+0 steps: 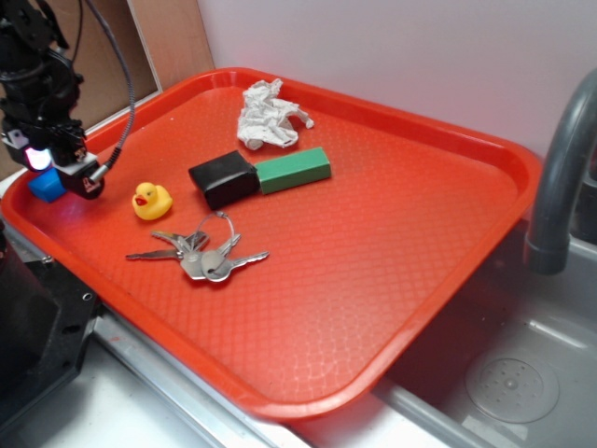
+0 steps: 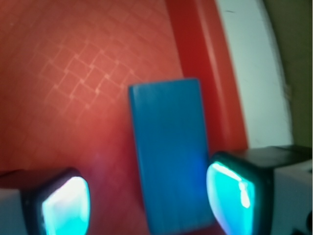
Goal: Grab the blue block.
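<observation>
The blue block (image 2: pixel 168 152) lies flat on the red tray (image 2: pixel 73 73), close to the tray's raised rim. My gripper (image 2: pixel 146 203) hovers low over it with the jaws open. The block sits between the two glowing pads, touching or nearly touching the right pad (image 2: pixel 230 196), while a wide gap of tray separates it from the left pad (image 2: pixel 66 205). In the exterior view the gripper (image 1: pixel 56 168) is at the tray's far left corner and only a corner of the blue block (image 1: pixel 45 185) shows beneath it.
On the tray (image 1: pixel 373 280) lie a yellow rubber duck (image 1: pixel 151 201), a bunch of keys (image 1: pixel 201 254), a black block (image 1: pixel 224 178), a green block (image 1: pixel 293 170) and crumpled white paper (image 1: pixel 269 114). A sink (image 1: pixel 522 373) with a grey faucet (image 1: pixel 560 168) is at the right.
</observation>
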